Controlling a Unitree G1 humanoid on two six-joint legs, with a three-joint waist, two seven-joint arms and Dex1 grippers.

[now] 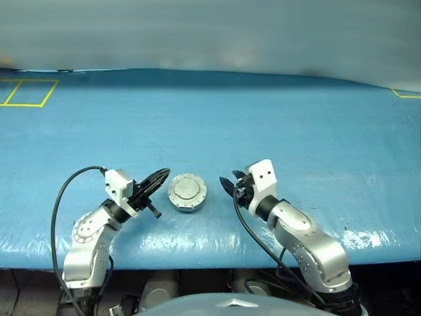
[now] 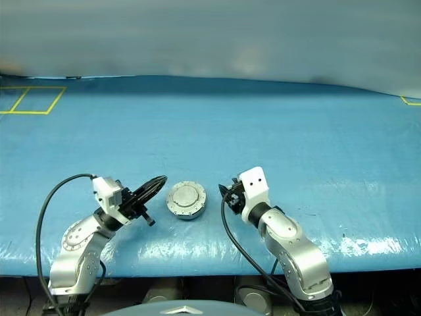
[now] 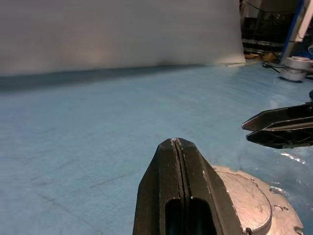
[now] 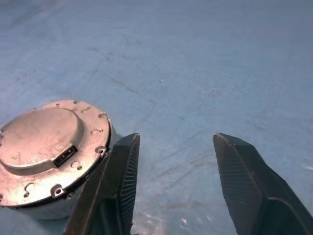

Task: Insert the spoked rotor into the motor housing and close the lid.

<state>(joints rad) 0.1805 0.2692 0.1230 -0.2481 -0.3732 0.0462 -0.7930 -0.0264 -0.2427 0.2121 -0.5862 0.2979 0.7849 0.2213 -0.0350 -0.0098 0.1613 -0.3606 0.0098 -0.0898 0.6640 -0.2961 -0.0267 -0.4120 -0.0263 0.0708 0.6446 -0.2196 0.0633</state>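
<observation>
I see the lid (image 1: pixel 187 191) closed on the motor housing (image 4: pixel 51 208); left hand (image 1: pixel 160 176) pressed together beside it, right hand (image 4: pixel 171 147) spread opposite.

Lid (image 4: pixel 41 147): grey metal, dull brushed sheen, fine scratches across the raised centre circle, small holes and screw heads around the rim.
Motor housing (image 4: pixel 49 211): same grey metal, plain matt side wall.
Table cover (image 1: pixel 276 125): blue sheet, slightly rough and scuffed, glossy glare along the near edge.
Right gripper (image 4: pixel 173 186): black matt plastic fingers (image 4: pixel 244 181), ribbed inner faces.
</observation>
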